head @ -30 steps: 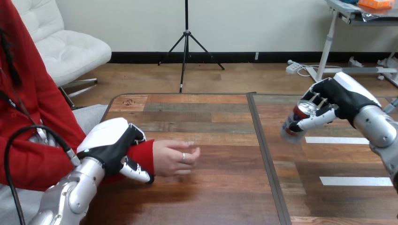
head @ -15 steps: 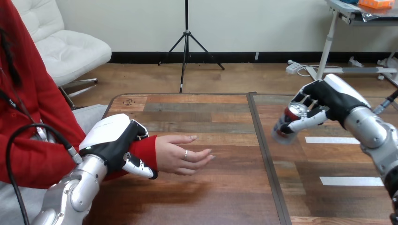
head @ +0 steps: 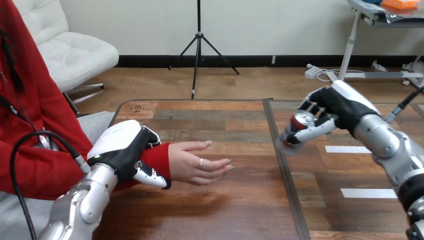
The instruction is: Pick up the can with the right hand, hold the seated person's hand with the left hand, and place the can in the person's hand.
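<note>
My left hand [head: 122,150] curled round the person's wrist [head: 156,157], the person's hand [head: 197,162] outstretched over the table [head: 225,205], my right hand [head: 336,107] gripping the tilted can [head: 295,129] aloft, well apart.

The head camera looks forward and down, from close, across the wooden table [head: 225,210].

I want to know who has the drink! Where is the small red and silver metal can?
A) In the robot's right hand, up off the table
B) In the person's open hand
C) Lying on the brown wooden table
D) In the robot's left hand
A: the robot's right hand has its fingers curled round the small red and silver metal can, above the brown wooden table and apart from the person's open hand.
</note>
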